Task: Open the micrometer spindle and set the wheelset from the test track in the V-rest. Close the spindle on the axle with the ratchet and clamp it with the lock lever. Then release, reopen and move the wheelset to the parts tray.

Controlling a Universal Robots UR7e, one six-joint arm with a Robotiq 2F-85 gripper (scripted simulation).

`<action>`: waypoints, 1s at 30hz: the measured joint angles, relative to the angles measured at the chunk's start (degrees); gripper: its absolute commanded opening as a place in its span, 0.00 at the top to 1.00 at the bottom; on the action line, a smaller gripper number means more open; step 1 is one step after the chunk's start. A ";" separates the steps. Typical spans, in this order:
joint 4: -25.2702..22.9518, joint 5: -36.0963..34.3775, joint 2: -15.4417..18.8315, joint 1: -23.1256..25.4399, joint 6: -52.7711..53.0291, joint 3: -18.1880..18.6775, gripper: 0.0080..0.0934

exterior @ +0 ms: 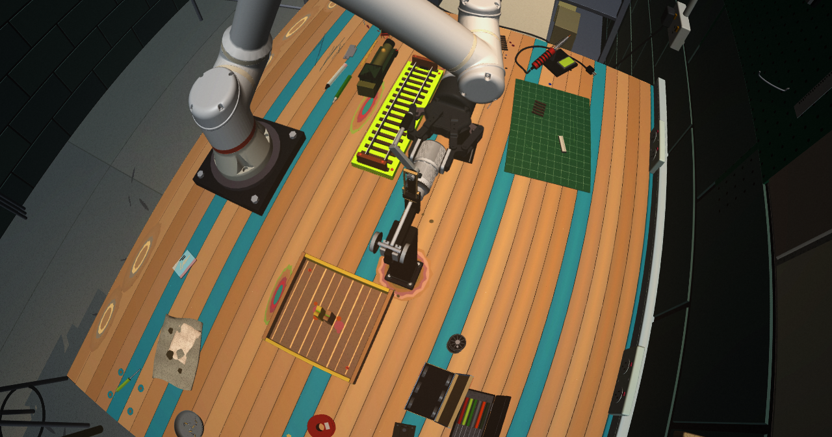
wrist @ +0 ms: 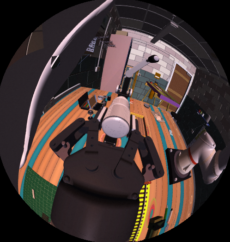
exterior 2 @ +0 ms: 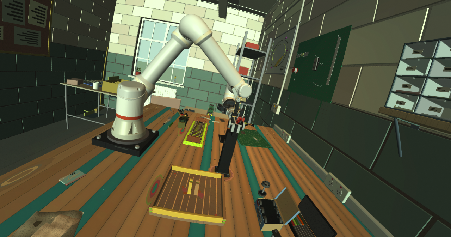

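My gripper (exterior: pixel 435 156) (wrist: pixel 115 120) is at the high end of the micrometer stand (exterior: pixel 401 254) (exterior 2: pixel 227 150), around its knurled silver ratchet thimble (exterior: pixel 429 161) (wrist: pixel 116 116). The wheelset (exterior: pixel 388 245) sits across the stand lower down, its two wheels either side of the frame. A grey lock lever (exterior: pixel 397 142) (wrist: pixel 139 65) with a dark ball end sticks out beside the thimble. The yellow test track (exterior: pixel 400 117) (exterior 2: pixel 196 132) lies just left of the gripper, and the parts tray (exterior: pixel 327 317) (exterior 2: pixel 189 193) lies beside the stand's base. The gripper is closed on the thimble.
An open case of wheels and coloured tools (exterior: pixel 457 402) (exterior 2: pixel 284 212) sits at the bench's near end, with a loose spare wheelset (exterior: pixel 457 342) (exterior 2: pixel 264 187) beside it. A green cutting mat (exterior: pixel 550 135) lies to the right of the gripper and a model locomotive (exterior: pixel 376 68) left of the track.
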 measured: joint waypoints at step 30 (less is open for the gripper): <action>0.00 0.00 0.00 0.00 -18.98 0.00 1.00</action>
